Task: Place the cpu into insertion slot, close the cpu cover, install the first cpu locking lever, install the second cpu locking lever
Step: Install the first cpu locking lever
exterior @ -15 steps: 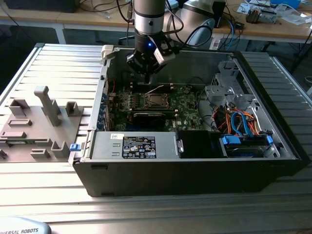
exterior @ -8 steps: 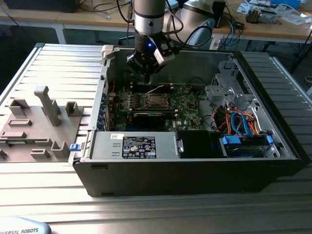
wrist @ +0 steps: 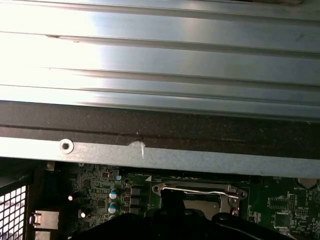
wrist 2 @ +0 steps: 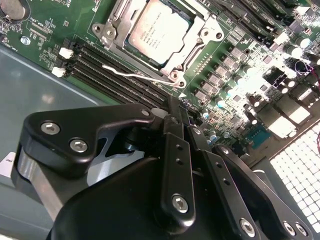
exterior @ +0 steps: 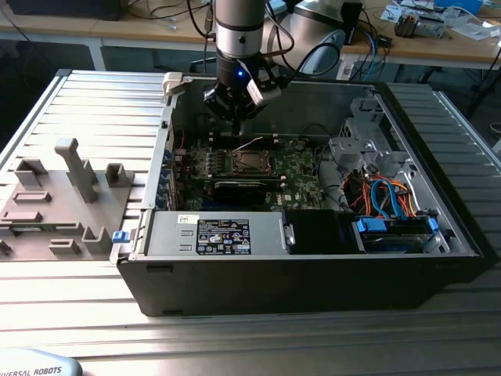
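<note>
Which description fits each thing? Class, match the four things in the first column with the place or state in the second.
Things
1. chip
2. gripper
3. grey tray
4. blue cables

Descriptions
A. outside the computer case, at the exterior view's left
B. framed by the metal cover
C. inside the case, at the exterior view's right
D. above the green board, jaws together

Pairs: 1-B, 2-D, 3-A, 4-C
</note>
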{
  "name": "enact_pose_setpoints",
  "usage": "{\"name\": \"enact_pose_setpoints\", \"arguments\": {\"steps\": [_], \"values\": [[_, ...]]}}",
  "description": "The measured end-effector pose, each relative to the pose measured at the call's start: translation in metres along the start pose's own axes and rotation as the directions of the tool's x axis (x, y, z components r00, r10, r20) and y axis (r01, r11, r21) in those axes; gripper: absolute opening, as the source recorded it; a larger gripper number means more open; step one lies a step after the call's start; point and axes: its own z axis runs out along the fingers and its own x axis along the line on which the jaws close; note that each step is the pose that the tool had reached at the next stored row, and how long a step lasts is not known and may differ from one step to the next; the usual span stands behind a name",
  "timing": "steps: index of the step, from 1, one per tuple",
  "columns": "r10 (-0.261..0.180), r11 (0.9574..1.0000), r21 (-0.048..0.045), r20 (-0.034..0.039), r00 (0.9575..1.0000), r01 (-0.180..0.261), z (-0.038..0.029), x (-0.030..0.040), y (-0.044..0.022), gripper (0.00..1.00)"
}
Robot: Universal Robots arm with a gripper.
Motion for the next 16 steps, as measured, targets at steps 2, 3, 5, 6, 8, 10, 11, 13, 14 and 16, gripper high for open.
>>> {"name": "enact_pose_setpoints", "arguments": {"steps": [2,3,5,6,8,10,11,13,14,16], "values": [[0.0,1.0,0.0,0.0,1.0,0.0,0.0001,0.0,0.0,0.11],[0.0,1.0,-0.0002,0.0002,1.0,0.0,0.0006,0.0,0.0,0.11],[0.0,1.0,0.0,0.0001,1.0,0.0,0.0015,0.0,0.0,0.11],[0.0,1.0,-0.0001,0.0001,1.0,0.0,0.0021,0.0,0.0,0.11],[0.0,1.0,0.0,0.0,1.0,0.0,0.0026,0.0,0.0,0.11],[0.0,1.0,0.0,0.0,1.0,0.0,0.0034,0.0,0.0,0.11],[0.0,1.0,-0.0001,0.0001,1.0,0.0,0.0037,0.0,0.0,0.11],[0.0,1.0,0.0,0.0,1.0,0.0,0.0045,0.0,-0.0001,0.11],[0.0,1.0,-0.0001,0.0,1.0,0.0,0.0048,0.0,-0.0001,0.11],[0.0,1.0,-0.0001,0.0001,1.0,0.0,0.0053,0.0,-0.0001,0.11]]}}
